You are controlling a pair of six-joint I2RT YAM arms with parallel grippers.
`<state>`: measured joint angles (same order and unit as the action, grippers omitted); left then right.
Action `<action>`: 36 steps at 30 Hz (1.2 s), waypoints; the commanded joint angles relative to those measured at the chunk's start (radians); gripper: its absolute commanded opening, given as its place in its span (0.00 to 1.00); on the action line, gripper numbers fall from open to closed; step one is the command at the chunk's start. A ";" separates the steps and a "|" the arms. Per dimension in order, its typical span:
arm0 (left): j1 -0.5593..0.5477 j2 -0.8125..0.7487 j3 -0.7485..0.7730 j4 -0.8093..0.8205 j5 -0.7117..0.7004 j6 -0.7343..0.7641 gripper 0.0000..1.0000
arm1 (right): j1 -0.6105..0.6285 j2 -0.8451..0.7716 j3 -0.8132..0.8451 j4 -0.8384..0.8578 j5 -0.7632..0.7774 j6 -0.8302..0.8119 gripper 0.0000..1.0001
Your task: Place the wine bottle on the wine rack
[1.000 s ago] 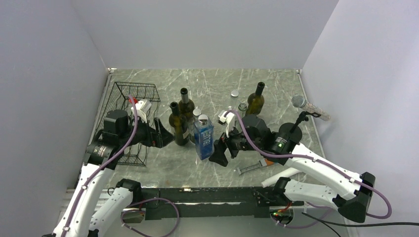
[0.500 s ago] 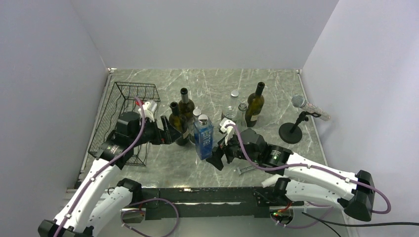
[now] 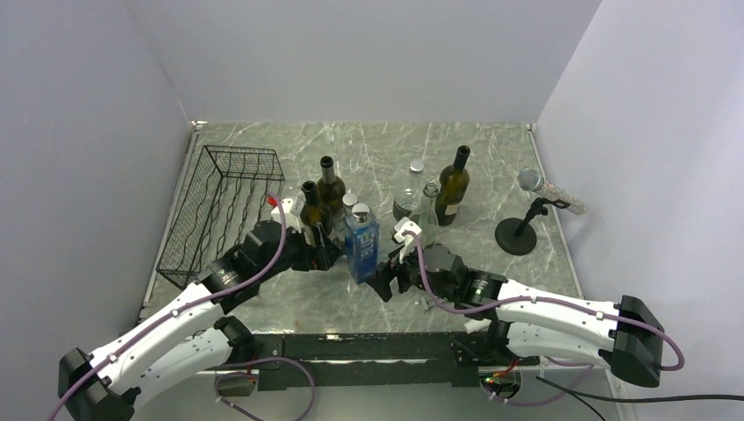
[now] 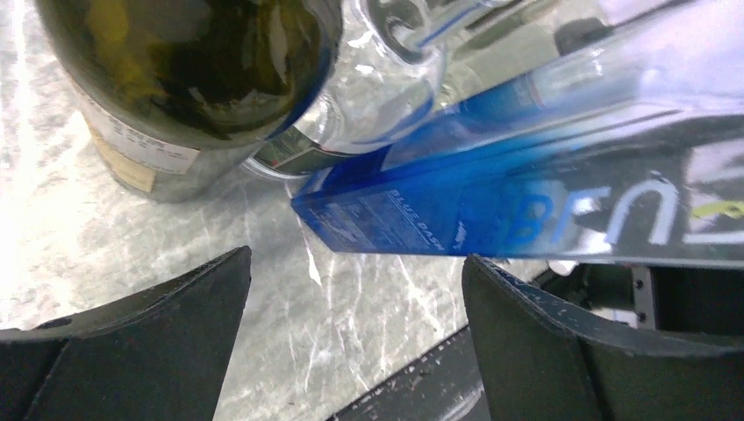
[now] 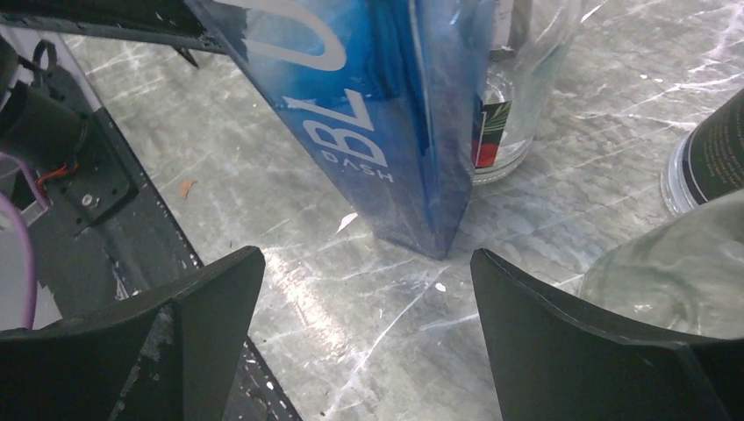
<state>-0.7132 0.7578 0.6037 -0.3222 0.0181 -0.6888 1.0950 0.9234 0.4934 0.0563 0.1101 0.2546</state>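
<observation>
Top external: wine rack (image 3: 221, 213) against table (image 3: 368, 145) left edge.

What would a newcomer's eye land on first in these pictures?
The bright blue bottle in the middle, with the open left hand and open right hand low on either side of it. Behind it stand dark wine bottles, and the black wire rack lies at the left.
</observation>
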 commanded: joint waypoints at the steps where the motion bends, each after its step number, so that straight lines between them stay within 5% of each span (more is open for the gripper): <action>1: -0.069 0.035 0.028 0.018 -0.241 -0.064 0.93 | 0.008 -0.010 -0.032 0.129 0.085 0.030 0.93; 9: -0.154 0.024 -0.016 0.033 -0.430 -0.152 0.93 | 0.010 0.001 -0.100 0.221 0.131 0.068 0.93; 29: -0.177 -0.041 -0.271 0.369 -0.559 -0.133 0.87 | 0.009 0.142 -0.138 0.385 0.094 0.101 0.72; 36: -0.178 0.019 -0.327 0.484 -0.578 -0.117 0.85 | 0.011 0.182 -0.180 0.487 0.118 0.097 0.79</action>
<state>-0.8852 0.7567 0.3000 0.0265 -0.5289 -0.8284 1.1004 1.0935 0.3313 0.4061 0.2085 0.3431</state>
